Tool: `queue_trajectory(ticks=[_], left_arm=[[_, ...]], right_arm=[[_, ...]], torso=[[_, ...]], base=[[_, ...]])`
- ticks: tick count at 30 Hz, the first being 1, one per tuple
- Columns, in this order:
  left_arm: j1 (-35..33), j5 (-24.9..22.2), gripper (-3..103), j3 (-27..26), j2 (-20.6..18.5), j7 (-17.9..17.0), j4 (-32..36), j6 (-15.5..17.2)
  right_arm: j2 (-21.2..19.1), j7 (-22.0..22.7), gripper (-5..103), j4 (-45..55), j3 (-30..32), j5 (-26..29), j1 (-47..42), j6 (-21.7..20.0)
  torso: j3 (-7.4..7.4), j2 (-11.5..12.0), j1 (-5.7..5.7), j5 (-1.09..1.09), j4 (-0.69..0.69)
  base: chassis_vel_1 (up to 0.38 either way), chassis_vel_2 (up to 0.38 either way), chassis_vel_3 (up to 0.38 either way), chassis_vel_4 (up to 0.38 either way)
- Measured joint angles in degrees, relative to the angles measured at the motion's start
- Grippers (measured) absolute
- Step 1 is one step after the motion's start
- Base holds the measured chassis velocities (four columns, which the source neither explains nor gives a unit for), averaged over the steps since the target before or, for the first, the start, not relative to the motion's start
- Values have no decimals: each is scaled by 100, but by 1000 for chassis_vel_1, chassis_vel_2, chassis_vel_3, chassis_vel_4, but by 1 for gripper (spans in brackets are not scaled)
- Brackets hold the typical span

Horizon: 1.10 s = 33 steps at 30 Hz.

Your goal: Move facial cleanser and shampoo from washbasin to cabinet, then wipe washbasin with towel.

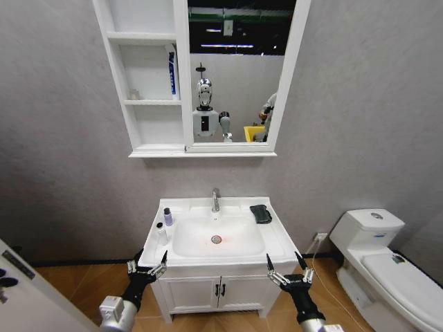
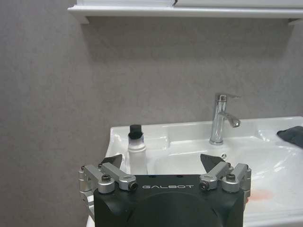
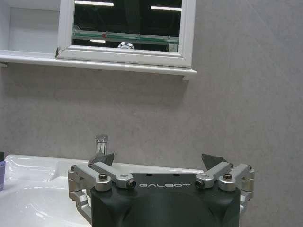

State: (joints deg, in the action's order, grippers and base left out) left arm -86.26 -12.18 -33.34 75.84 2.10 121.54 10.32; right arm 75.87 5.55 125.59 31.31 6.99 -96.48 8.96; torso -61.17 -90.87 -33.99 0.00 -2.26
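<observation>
Two grippers hang low before the washbasin (image 1: 280,238), our left gripper (image 1: 147,265) at its front left corner, our right gripper (image 1: 291,269) at its front right, both spread wide and empty; each reads GALBOT; a white bottle (image 1: 161,234) and a black-capped purple bottle (image 1: 167,216) stand left of the bowl; the towel (image 1: 261,213) lies right of the tap (image 1: 215,199); the cabinet (image 1: 142,76) hangs above.

The head camera looks forward and down from well back, taking in the white ceramic washbasin (image 1: 280,235) and the white wall cabinet (image 1: 181,83) above it. Each wrist camera sits low behind its own gripper, facing the grey wall from near the basin's front edge. All three views share the chrome tap (image 2: 220,118) and the cabinet's underside.
</observation>
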Motion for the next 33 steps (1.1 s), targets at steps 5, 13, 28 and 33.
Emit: queue_trajectory(ticks=[5, 13, 28, 33], left_arm=[[413, -109, 93, 139, -7, -8, -472, 48], [1279, -150, 93, 296, -113, -41, -1349, 83], [3058, -146, 93, 852, -83, -111, -3242, 27], [3508, -27, 93, 972, 54, -191, -3731, -65]], right_arm=[[-50, -31, 100, 24, 67, 10, 3, -50], [-32, -27, 100, -72, -3, -11, 55, -124], [-84, -71, 100, -601, 79, -53, 109, -69], [-86, -134, 100, -681, 94, -55, 101, -10]], torso=[[0, 0, 0, 0, -2], [-3, 4, -10, 0, -3], [-3, 4, -8, 0, -3], [-2, 3, -8, 1, -3]], base=[[84, -51, -52, 57], [0, 0, 0, 0], [0, 0, 0, 0], [0, 0, 0, 0]])
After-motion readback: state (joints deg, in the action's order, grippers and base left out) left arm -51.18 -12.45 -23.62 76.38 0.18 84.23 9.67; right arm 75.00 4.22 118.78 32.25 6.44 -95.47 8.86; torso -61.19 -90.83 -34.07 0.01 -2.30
